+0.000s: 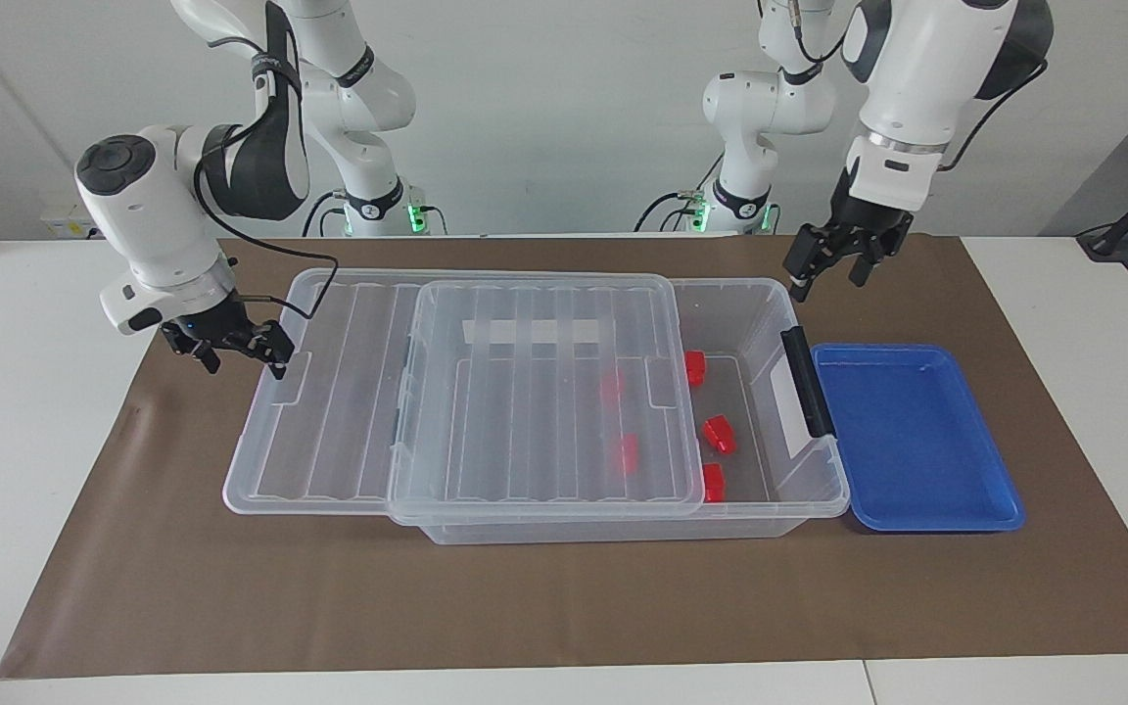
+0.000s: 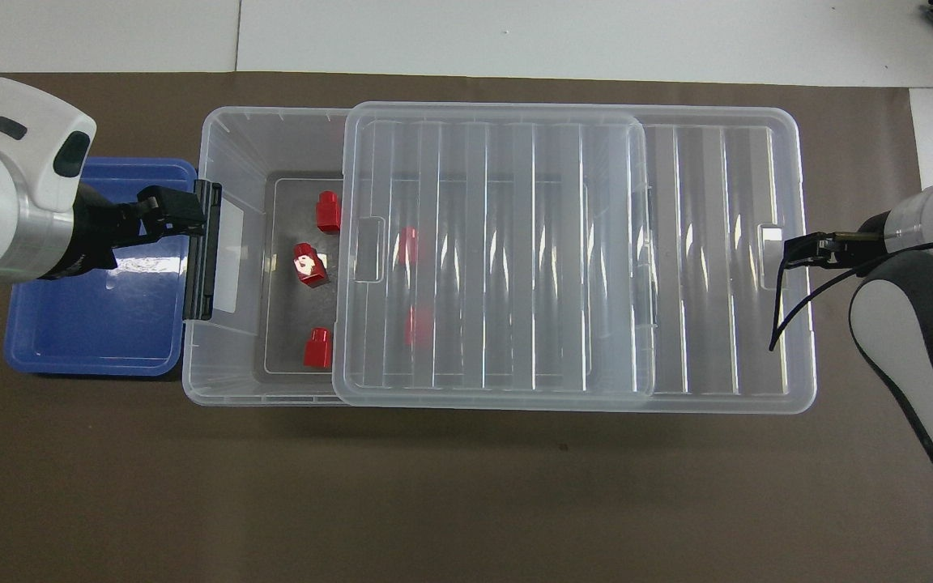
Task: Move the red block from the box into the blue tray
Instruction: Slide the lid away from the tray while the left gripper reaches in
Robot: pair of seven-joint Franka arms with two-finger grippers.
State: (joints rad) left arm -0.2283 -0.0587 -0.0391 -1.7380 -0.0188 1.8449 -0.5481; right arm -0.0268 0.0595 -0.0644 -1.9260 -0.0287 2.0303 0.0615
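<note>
The clear box [image 1: 770,313] stands mid-table with its ribbed lid [image 1: 349,392] slid toward the right arm's end, so the end by the blue tray [image 1: 916,441] is uncovered. Three red blocks [image 1: 694,367] [image 1: 719,434] [image 1: 714,483] lie in the uncovered part. Two more [image 1: 611,387] show blurred through the lid. The tray holds nothing. My left gripper [image 1: 830,274] is open and empty, up in the air over the box's black clip handle [image 2: 201,275]. My right gripper [image 1: 241,354] is open, low at the lid's overhanging end.
The tray [image 2: 94,316] sits right against the box's handle end [image 2: 223,162]. A brown mat [image 1: 525,607] covers the table under everything. Bare white table lies past the mat at both ends.
</note>
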